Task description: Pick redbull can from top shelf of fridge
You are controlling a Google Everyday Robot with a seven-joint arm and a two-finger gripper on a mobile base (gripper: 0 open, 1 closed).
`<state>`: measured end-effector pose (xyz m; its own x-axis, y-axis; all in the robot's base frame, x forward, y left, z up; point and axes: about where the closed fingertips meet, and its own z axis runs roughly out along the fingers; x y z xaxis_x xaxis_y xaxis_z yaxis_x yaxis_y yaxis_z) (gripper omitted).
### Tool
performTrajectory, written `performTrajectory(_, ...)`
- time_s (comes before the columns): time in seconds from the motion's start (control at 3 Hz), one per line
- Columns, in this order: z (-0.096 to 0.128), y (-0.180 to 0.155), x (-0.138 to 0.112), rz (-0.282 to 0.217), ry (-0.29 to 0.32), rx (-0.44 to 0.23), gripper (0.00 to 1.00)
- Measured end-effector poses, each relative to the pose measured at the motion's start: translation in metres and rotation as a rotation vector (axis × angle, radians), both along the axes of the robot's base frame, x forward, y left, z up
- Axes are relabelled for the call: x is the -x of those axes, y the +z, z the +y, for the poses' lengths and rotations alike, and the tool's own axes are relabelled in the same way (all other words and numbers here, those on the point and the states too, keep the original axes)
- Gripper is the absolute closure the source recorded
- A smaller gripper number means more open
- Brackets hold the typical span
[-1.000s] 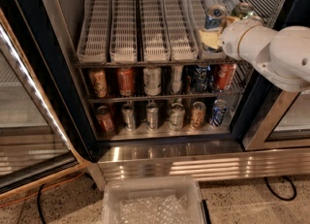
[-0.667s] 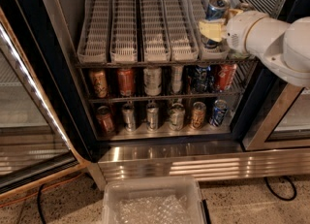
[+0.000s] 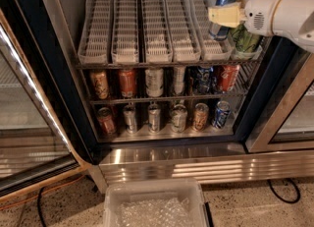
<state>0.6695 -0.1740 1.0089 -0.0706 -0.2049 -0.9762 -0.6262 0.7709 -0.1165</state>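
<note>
Up at top right, the gripper (image 3: 222, 17): flat pale-yellow fingers (image 3: 234, 14) on a smooth, rounded white arm (image 3: 287, 10), small perforated round grille, thin tan seam ring.
</note>
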Motion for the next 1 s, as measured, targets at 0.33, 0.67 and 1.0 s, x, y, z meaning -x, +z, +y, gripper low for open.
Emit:
performTrajectory(0.33, -0.020, -0.005, 0.014, 0.066, 0.066, 0.048, 1.00)
performTrajectory(0.67, -0.008, -0.012, 0.028, 0.100, 0.134, 0.061, 1.00)
performTrajectory(1.0, -0.008, -0.012, 0.028, 0.100, 0.134, 0.061, 1.00)
